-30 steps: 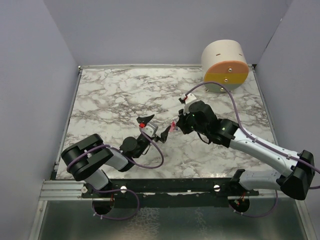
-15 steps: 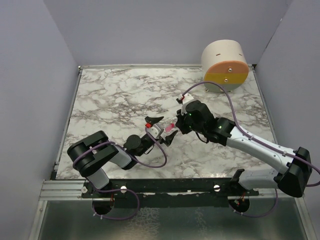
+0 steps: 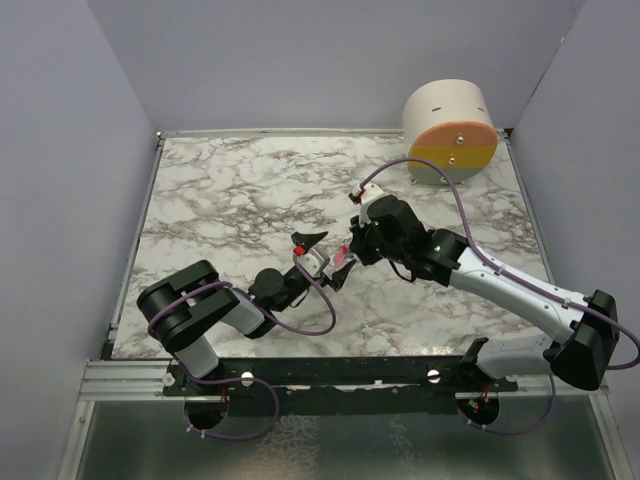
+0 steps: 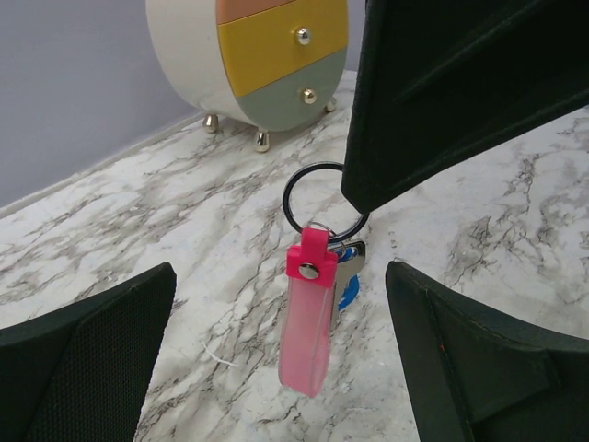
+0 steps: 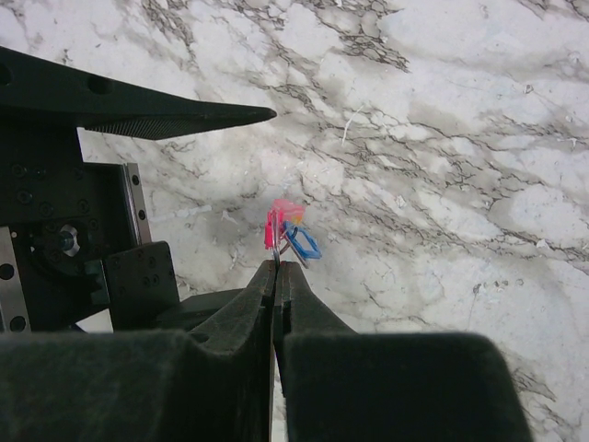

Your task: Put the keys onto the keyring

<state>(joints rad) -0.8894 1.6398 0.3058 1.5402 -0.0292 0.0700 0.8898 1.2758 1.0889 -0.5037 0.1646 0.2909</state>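
A lab robot cell: plain grey walls (image 3: 60,150) enclose a marble-patterned table (image 3: 220,190).

No lettering, brand mark, number or sign can be read in any view. The pink tag of the keyring (image 4: 310,313) shows a plain face with a single rivet, and the small chest (image 4: 267,55) behind the keyring bears only round knobs on its drawer fronts.
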